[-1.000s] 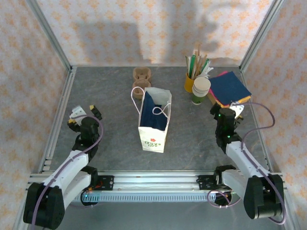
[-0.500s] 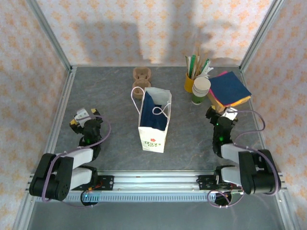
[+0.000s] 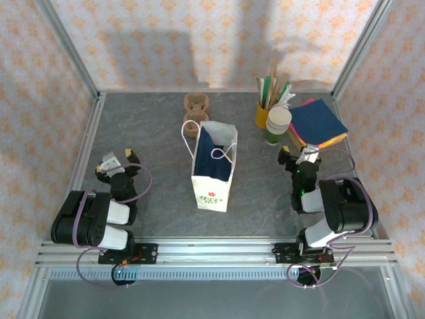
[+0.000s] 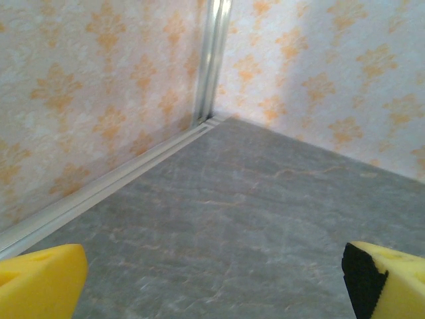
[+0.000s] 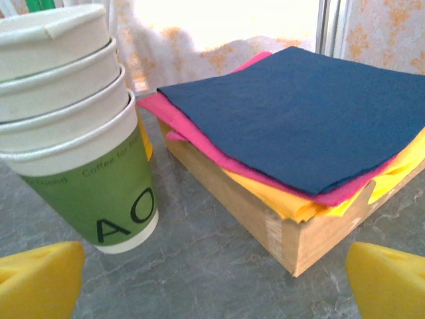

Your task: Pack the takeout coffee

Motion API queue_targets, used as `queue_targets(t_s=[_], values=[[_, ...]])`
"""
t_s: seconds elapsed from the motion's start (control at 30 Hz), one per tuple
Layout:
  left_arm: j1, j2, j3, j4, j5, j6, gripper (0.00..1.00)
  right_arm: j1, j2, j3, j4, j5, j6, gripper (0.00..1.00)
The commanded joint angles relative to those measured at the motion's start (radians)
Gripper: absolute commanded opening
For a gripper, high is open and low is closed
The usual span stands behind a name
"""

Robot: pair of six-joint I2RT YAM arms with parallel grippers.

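While both arms sit folded low by their bases, the left gripper (image 3: 114, 163) and right gripper (image 3: 299, 158) are spread wide with nothing between them, which reads as a rest pose rather than a reach. Mid-table the white paper bag (image 3: 214, 174) stands upright and open-mouthed for loading; something dark blue shows inside, but whether the takeout coffee sits in there I cannot tell. Farther back, the lidless cup stack (image 3: 278, 123) stands just beside the napkin box (image 5: 265, 212), supplies parked aside.
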Motion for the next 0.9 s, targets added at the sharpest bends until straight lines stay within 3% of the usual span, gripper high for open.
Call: queue_targets(t_s=[0.0, 0.07, 0.23, 0.33, 0.37, 0.4, 0.47, 0.53, 0.6, 0.7, 0.77, 0.87], values=[[0.006, 0.009, 0.042, 0.048, 0.059, 0.008, 0.99, -0.008, -0.001, 0.021, 0.041, -0.003, -0.010, 1.00], [0.006, -0.001, 0.067, -0.032, 0.064, 0.002, 0.99, -0.008, -0.003, 0.023, 0.033, -0.004, -0.009, 1.00], [0.005, 0.007, 0.068, -0.019, 0.067, 0.009, 0.99, -0.008, -0.004, 0.023, 0.030, -0.004, -0.009, 1.00], [0.005, 0.064, 0.074, 0.000, 0.164, 0.033, 0.99, -0.008, -0.003, 0.025, 0.030, -0.004, -0.010, 1.00], [0.001, 0.139, 0.068, 0.148, 0.167, 0.067, 0.99, -0.008, -0.004, 0.025, 0.028, -0.004, -0.009, 1.00], [-0.002, 0.139, 0.060, 0.164, 0.161, 0.067, 0.99, -0.008, -0.004, 0.024, 0.029, -0.005, -0.009, 1.00], [-0.007, 0.073, 0.105, -0.050, 0.129, 0.036, 0.99, -0.008, -0.004, 0.025, 0.030, -0.006, -0.009, 1.00], [-0.024, 0.129, 0.102, 0.067, 0.110, 0.076, 0.99, -0.008, -0.003, 0.024, 0.030, -0.005, -0.008, 1.00], [-0.025, 0.092, 0.128, -0.057, 0.108, 0.060, 0.99, -0.008, -0.004, 0.025, 0.029, -0.005, -0.009, 1.00], [-0.027, 0.121, 0.109, 0.039, 0.112, 0.078, 0.99, -0.008, -0.002, 0.027, 0.027, -0.006, -0.008, 1.00], [-0.028, 0.105, 0.131, -0.040, 0.120, 0.077, 0.99, -0.010, -0.002, 0.030, 0.019, -0.013, -0.006, 1.00], [-0.030, 0.111, 0.124, -0.016, 0.119, 0.082, 0.99, -0.011, -0.012, 0.010, 0.045, -0.010, -0.007, 1.00]])
